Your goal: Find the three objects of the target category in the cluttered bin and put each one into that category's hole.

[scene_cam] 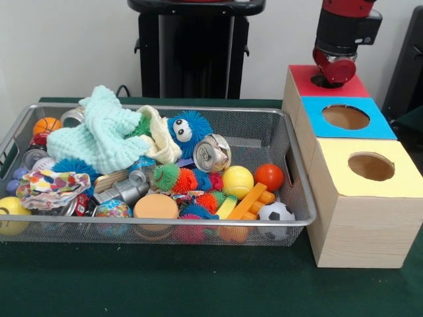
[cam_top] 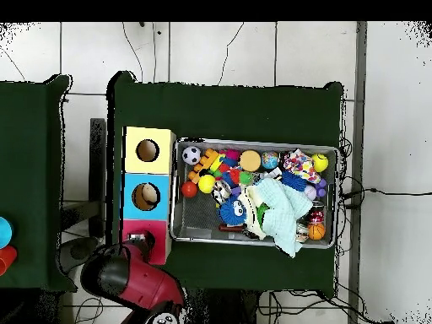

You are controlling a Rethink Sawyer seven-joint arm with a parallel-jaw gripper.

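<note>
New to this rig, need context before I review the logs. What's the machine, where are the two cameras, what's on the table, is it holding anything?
The machine is a red and black robot arm with a pincer at its end. One camera faces the robot from across the table; the other looks straight down, with the robot's base at the bottom. On the green table sits the bin, a silver mesh basket full of toys: balls, a crushed can, a mint cloth, and a blue fuzzy toy. Beside it are three wooden boxes topped red, blue and yellow. The arm's end sits over the hole in the red top. The pincer itself is hidden, so whether it holds anything cannot be told.
</note>
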